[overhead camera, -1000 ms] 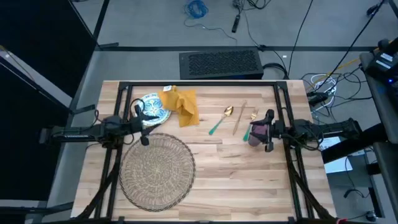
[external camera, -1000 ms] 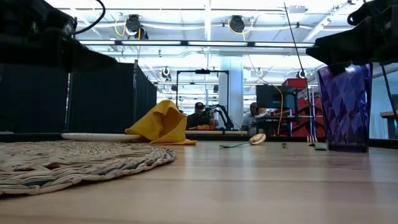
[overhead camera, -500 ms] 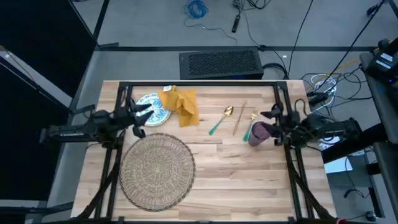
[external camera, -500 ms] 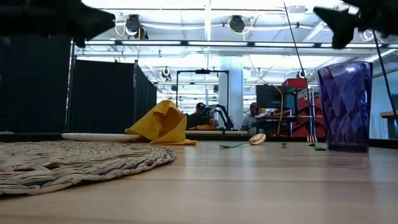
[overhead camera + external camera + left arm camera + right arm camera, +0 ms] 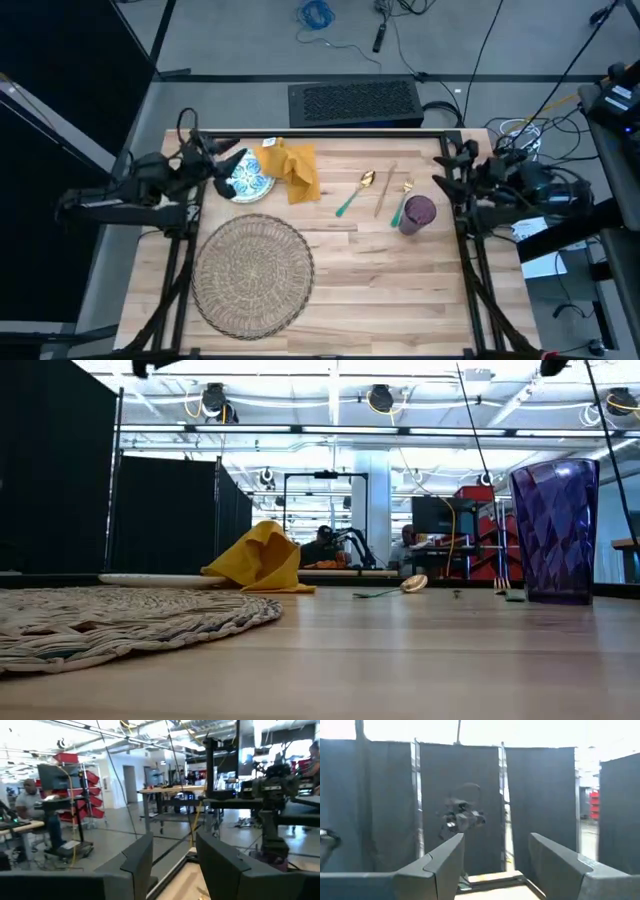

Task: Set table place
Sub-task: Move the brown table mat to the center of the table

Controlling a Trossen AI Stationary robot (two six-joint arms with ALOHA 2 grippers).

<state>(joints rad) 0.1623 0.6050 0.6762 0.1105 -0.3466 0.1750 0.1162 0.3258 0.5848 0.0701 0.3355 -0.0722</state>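
Note:
The purple cup [image 5: 417, 213] stands upright on the table [image 5: 400, 290], right of centre, also in the low view [image 5: 555, 530]. The round straw mat [image 5: 252, 272] lies flat at the near left. Behind it the blue-green plate [image 5: 250, 177] lies beside the crumpled yellow napkin [image 5: 296, 170]. Gold cutlery [image 5: 385, 192] lies between napkin and cup. My left gripper [image 5: 228, 168] hangs open, raised, at the plate's left rim. My right gripper [image 5: 445, 172] is open, raised, right of the cup and apart from it.
The black frame rails [image 5: 320, 138] run along the table's far edge and down both sides. Bare wood lies near the front edge, right of the mat. Beyond the table are dark curtains [image 5: 380, 805] and a room with benches and people [image 5: 30, 810].
My right gripper has let go of the purple cup, risen and drawn back toward the table's right edge. The cup stays upright where it stood. My left gripper has risen from over the mat's far edge and drawn back toward the far left, by the plate.

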